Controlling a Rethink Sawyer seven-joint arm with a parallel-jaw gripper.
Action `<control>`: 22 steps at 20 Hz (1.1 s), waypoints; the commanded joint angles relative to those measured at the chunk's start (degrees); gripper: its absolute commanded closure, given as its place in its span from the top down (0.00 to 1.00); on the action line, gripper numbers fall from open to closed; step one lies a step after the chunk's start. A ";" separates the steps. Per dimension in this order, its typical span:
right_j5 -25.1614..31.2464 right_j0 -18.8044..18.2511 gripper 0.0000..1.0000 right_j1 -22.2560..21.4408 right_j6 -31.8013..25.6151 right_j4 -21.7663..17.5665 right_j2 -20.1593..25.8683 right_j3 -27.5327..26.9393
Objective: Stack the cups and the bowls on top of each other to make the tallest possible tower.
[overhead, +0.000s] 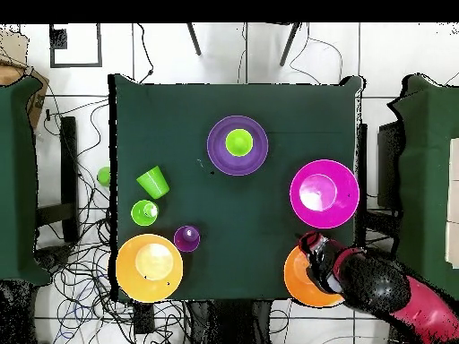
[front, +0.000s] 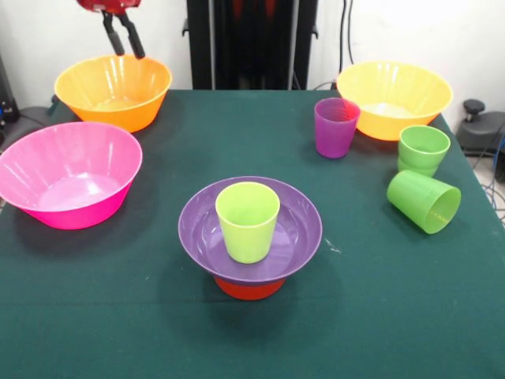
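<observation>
The tower stands at the table's middle. A small orange bowl (front: pixel 249 289) stands upright under a wider purple bowl (front: pixel 298 227) (overhead: pixel 218 149), and a yellow-green cup (front: pixel 248 222) (overhead: pixel 238 141) stands upright inside the purple bowl. My gripper (front: pixel 124 36) (overhead: pixel 312 245) is open and holds nothing. It hangs well above the near rim of an orange-yellow bowl (front: pixel 118 112) (overhead: pixel 294 279). A big pink bowl (front: pixel 79 210) (overhead: pixel 345 208) sits beside that one. On the other side stand a second orange-yellow bowl (front: pixel 394 122) (overhead: pixel 128 278), a purple cup (front: pixel 335 128) (overhead: pixel 186 238) and an upright green cup (front: pixel 423 150) (overhead: pixel 144 212). Another green cup (front: pixel 424 200) (overhead: pixel 153 182) lies on its side.
A small green object (overhead: pixel 104 176) lies off the table beside its edge, among cables on the floor. Other dark tables (overhead: pixel 421 179) flank this one on both sides. Chair legs show beyond the table's far edge in the overhead view.
</observation>
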 commanded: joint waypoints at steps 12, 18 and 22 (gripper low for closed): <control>-13.61 10.42 1.00 10.87 1.85 -17.69 -7.57 -0.75; -14.72 10.79 1.00 12.04 1.50 -18.79 -8.55 -1.79; -12.98 9.38 1.00 11.34 -0.46 -18.54 -7.79 -2.52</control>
